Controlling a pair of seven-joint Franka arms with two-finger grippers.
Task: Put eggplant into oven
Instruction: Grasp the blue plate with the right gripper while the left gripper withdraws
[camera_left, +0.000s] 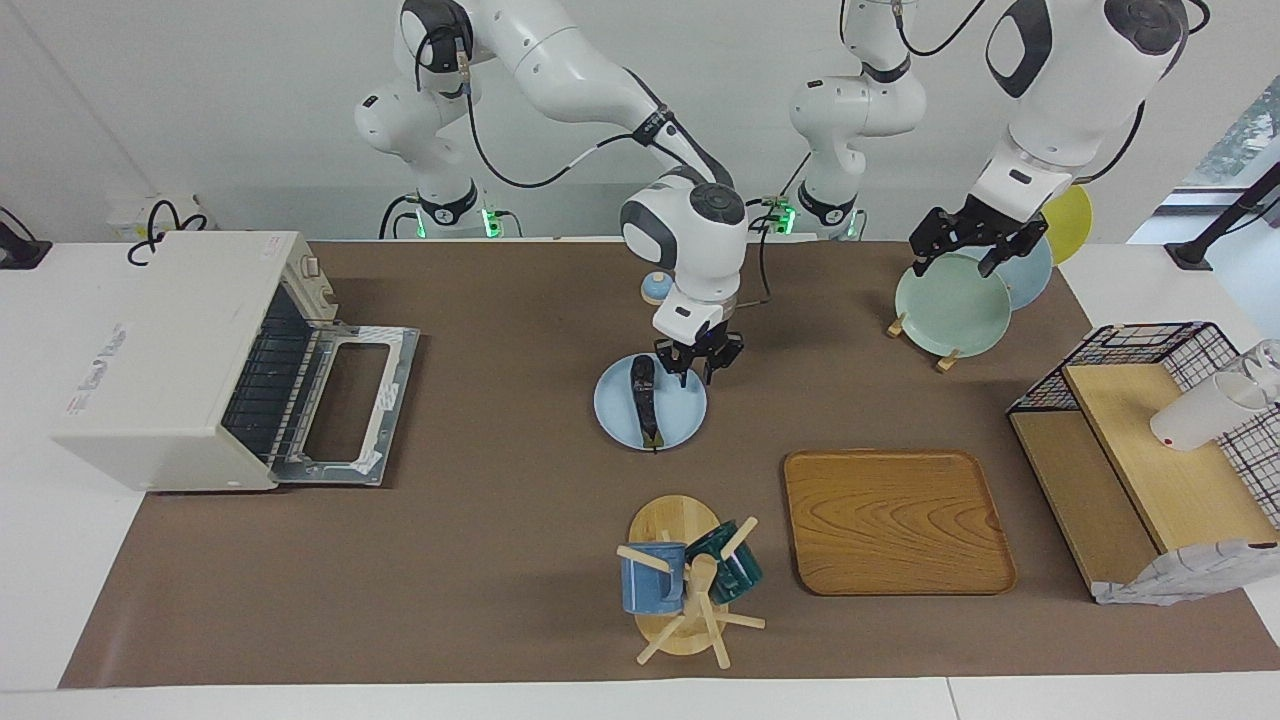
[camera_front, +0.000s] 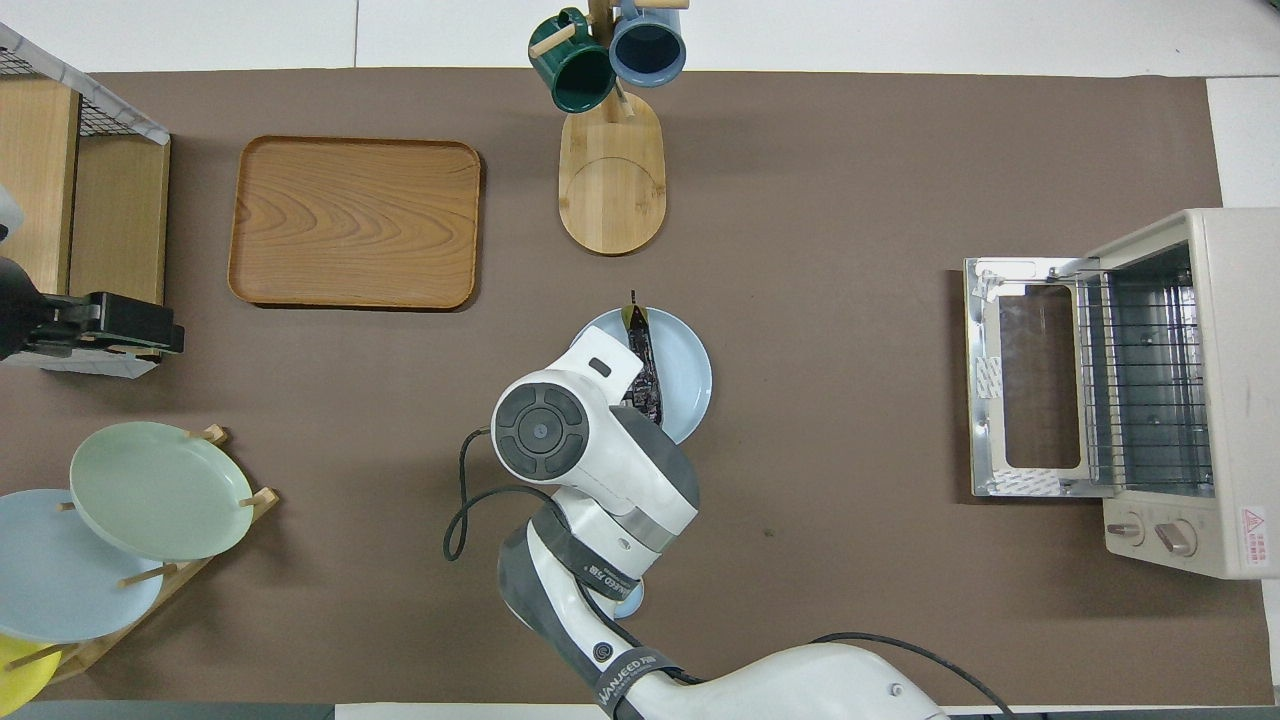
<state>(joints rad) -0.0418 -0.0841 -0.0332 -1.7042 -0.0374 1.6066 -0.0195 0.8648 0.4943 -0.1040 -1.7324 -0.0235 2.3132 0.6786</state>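
Eggplant (camera_left: 645, 398) lies on a blue plate (camera_left: 685, 415) mid-table. Right gripper (camera_left: 697, 372) hangs over the plate's rim, grasping nothing, spread unclear. Left gripper (camera_left: 960, 252) moves released between the plate rack (camera_left: 945, 360) and the shelf. Oven (camera_left: 180, 355) door is down.

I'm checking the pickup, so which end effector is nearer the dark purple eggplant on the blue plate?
Right. The right end effector hangs over the plate beside the dark purple eggplant; the left end effector moves between the green plate and the shelf.
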